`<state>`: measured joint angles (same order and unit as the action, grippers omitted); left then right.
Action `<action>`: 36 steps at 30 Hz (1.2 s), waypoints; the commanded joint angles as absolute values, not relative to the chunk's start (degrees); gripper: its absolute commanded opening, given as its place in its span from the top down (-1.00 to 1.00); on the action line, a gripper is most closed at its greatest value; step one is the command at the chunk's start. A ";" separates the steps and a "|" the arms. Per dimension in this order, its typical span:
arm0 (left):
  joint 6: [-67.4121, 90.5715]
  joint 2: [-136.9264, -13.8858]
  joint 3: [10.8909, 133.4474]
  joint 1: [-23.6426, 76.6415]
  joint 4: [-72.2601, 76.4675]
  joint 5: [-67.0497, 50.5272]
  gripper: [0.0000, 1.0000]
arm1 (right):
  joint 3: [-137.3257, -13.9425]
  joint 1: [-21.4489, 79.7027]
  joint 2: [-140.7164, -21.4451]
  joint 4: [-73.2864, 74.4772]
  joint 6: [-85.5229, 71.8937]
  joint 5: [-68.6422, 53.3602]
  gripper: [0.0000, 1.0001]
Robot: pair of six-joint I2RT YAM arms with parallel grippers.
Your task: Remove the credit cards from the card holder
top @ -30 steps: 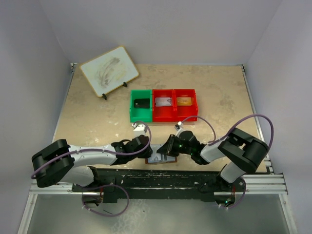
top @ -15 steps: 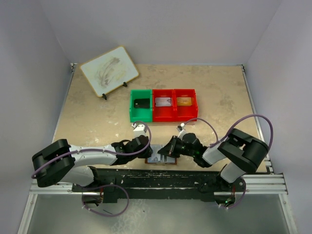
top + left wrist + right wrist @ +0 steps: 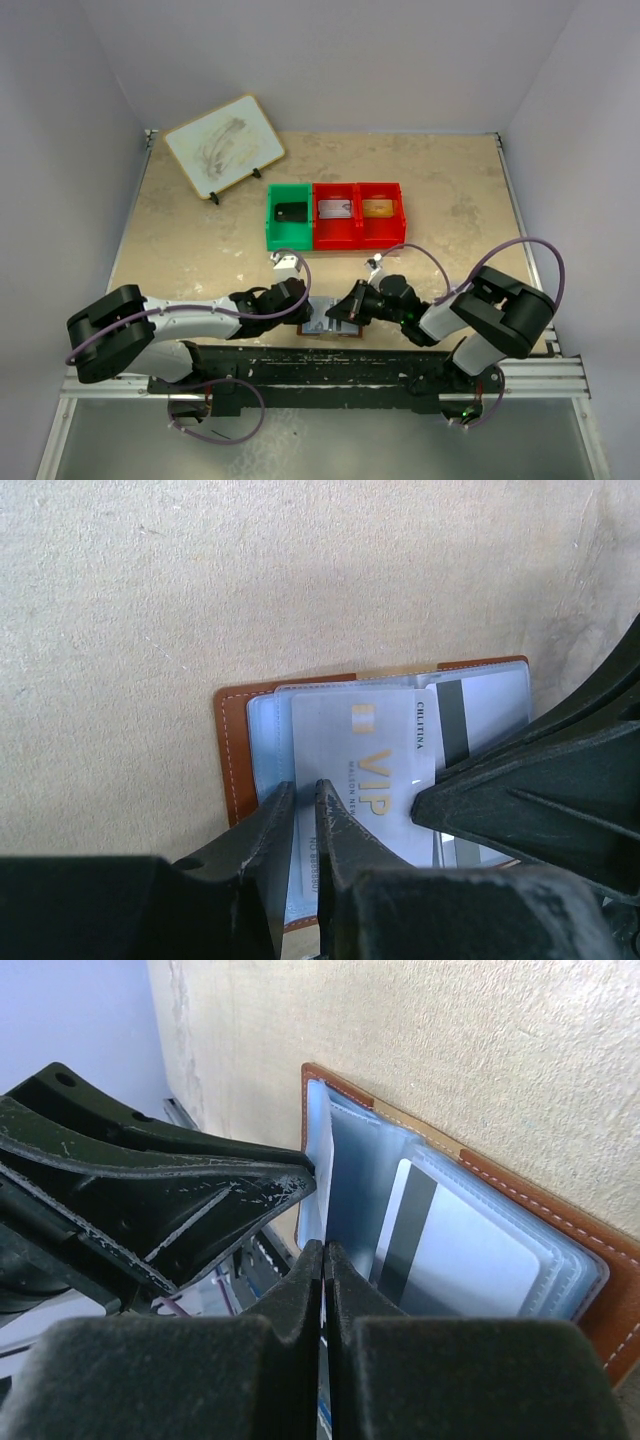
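Left tool (image 3: 300,792) narrow, nearly closed on pale sleeve edge of flat brown leather card holder (image 3: 232,750). Right tool (image 3: 322,1252) pinched tight on edge of white VIP card.

Beige stone-look desk (image 3: 200,240) carries:
- one white drawing board (image 3: 222,145)
- one green plastic bin (image 3: 270,215)
- two red plastic bins (image 3: 358,243)
- one holder, open at near edge between both tools

Task likely midway. One card lies in each red bin, seemingly already out. At least two remain sleeved: white VIP card (image 3: 350,750) and black-striped card (image 3: 470,1260).
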<state>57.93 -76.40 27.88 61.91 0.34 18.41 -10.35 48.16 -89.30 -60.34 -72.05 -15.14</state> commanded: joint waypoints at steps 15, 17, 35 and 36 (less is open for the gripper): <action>57.17 -77.94 27.27 62.22 -6.75 20.00 0.78 | -9.08 43.51 -84.03 -53.66 -68.54 -16.56 1.00; 57.24 -77.15 27.34 62.29 -6.47 20.17 0.77 | -10.64 43.51 -83.50 -49.12 -67.32 -15.75 1.00; 54.82 -73.91 30.70 62.47 9.08 12.69 0.45 | -13.53 43.59 -79.59 -37.95 -63.52 -13.17 1.00; 55.36 -75.44 30.95 62.49 8.46 13.34 0.47 | -13.34 43.60 -79.62 -38.52 -63.66 -13.37 1.00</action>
